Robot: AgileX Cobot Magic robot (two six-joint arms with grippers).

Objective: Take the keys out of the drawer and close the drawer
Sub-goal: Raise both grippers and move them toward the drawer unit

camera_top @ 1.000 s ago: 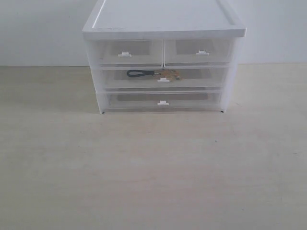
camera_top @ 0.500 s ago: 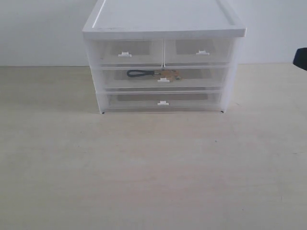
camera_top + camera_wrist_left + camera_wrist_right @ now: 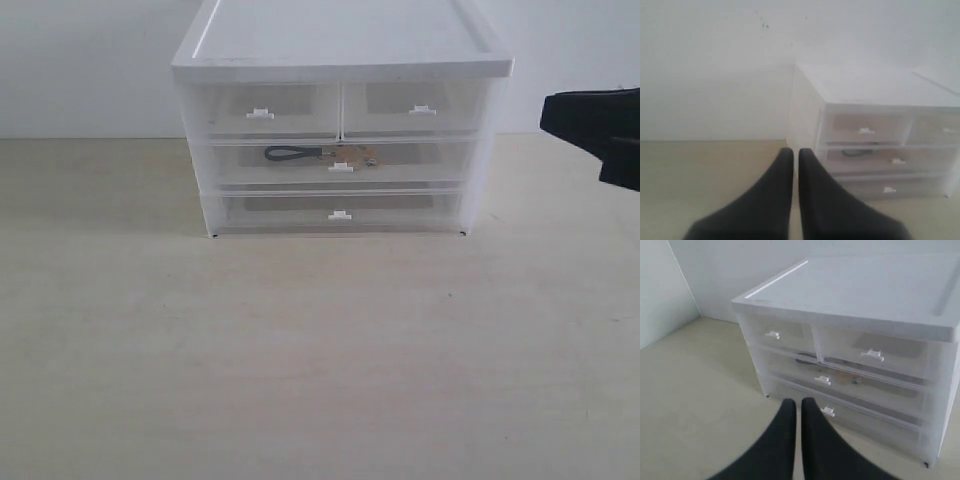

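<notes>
The white drawer unit (image 3: 340, 40) stands at the back of the table. Its upper full-width drawer (image 3: 420, 165) sits flush with the frame, with the small white tab handle (image 3: 341, 167) at the middle. Through the translucent front I see the keys (image 3: 320, 153), black strap to the left and gold rings to the right. My right gripper (image 3: 548, 112) comes in at the right edge, shut and empty, level with the unit and apart from it. In the right wrist view the gripper (image 3: 798, 402) points at the drawer fronts. My left gripper (image 3: 796, 152) is shut and empty, well left of the unit.
Two half-width drawers (image 3: 265, 108) sit above the task drawer and a like full-width drawer (image 3: 340, 212) below it, all shut. A white wall (image 3: 80, 60) runs behind the unit. The pale wooden tabletop (image 3: 320, 360) stretches out in front.
My right gripper has come into the exterior view from the right edge and moved left toward the unit. The drawers and the keys have not moved.
</notes>
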